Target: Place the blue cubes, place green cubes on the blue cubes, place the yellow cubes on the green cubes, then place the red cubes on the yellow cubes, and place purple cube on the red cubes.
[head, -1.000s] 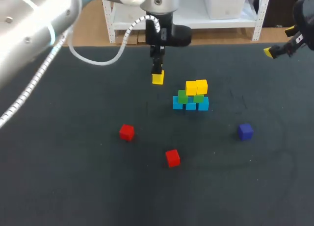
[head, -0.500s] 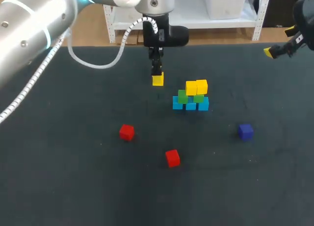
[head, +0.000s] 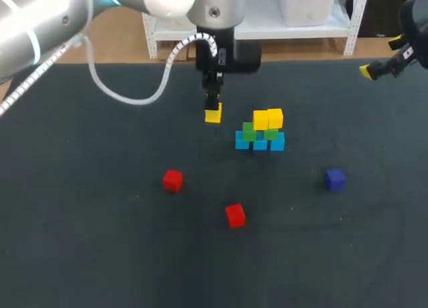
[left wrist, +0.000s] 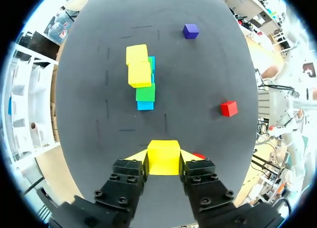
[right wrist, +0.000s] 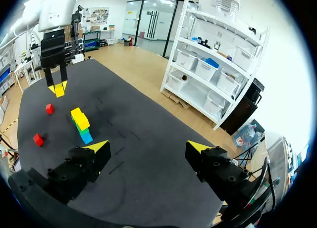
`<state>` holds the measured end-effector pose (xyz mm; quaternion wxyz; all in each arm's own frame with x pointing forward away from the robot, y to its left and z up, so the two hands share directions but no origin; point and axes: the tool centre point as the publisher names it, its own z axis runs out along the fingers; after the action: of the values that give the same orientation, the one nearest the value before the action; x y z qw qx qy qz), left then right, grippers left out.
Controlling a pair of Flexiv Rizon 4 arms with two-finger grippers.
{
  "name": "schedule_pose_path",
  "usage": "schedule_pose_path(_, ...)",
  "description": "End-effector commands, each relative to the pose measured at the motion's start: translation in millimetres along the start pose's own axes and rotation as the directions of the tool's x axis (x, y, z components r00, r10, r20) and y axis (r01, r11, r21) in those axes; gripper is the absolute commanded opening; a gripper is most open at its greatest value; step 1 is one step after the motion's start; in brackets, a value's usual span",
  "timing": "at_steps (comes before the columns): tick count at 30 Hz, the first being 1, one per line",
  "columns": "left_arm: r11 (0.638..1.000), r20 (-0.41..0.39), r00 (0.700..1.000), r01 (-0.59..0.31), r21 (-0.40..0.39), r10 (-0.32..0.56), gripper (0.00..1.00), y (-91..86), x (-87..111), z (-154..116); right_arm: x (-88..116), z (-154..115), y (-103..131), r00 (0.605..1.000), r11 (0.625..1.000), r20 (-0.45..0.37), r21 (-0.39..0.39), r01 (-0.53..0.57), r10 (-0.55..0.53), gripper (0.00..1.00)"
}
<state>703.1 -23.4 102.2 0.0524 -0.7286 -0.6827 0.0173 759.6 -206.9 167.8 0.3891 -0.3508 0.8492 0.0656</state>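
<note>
The left gripper (left wrist: 164,157) is clamped on a yellow cube (left wrist: 163,158), its two yellow-tipped fingers pressing the cube's opposite sides. In the head view this gripper (head: 212,106) points straight down over the far middle of the counter (head: 100,221), with the cube (head: 212,114) at its tips, and the right wrist view shows the cube hanging clear of the surface. Just beside it, toward the right arm's side, stands the stack: three blue cubes (head: 260,143) in a row at the bottom, two green cubes (head: 249,131) on them, and two more yellow cubes (head: 268,119) touching side by side on the green ones. From the left wrist view the stack lies ahead of the fingers, well apart from the held cube. Nearer the front, one red cube (head: 172,180) sits on the left arm's side and a second red cube (head: 235,215) sits near the middle, apart from each other. The purple cube (head: 334,179) rests alone on the right arm's side. The right gripper (right wrist: 148,146) hovers at the counter's far right edge (head: 374,70), fingers spread wide with nothing between them. Compared with a second ago, the held cube sits slightly lower in the head view and a little further from the stack, and the left arm has swung. The stack, the loose cubes and the right gripper are where they were.
</note>
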Motion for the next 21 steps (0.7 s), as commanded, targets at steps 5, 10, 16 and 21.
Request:
schedule_pose_path(5, 0.969, 0.037, 0.999, -0.021, -0.248, 0.031, 0.00, -4.5, 5.5, 9.9, 0.1, -1.7, 3.8, 1.000, 0.999, -0.003, 0.053, -0.002, 0.002, 1.00)
schedule_pose_path(10, 0.970, 0.038, 0.998, -0.034, -0.239, 0.044, 0.00, -2.1, 0.7, 9.3, 0.1, -1.7, 3.8, 1.000, 0.999, -0.003, 0.053, -0.002, 0.002, 1.00)
schedule_pose_path(16, 0.972, 0.052, 0.998, -0.029, -0.234, 0.043, 0.00, 2.6, -6.5, 7.7, 0.1, -1.7, 3.8, 1.000, 0.999, -0.003, 0.053, -0.002, 0.002, 1.00)
schedule_pose_path(21, 0.973, 0.073, 0.996, -0.031, -0.228, 0.048, 0.00, 6.3, -13.0, 9.5, 0.1, -1.7, 3.8, 1.000, 0.999, -0.003, 0.053, -0.002, 0.002, 1.00)
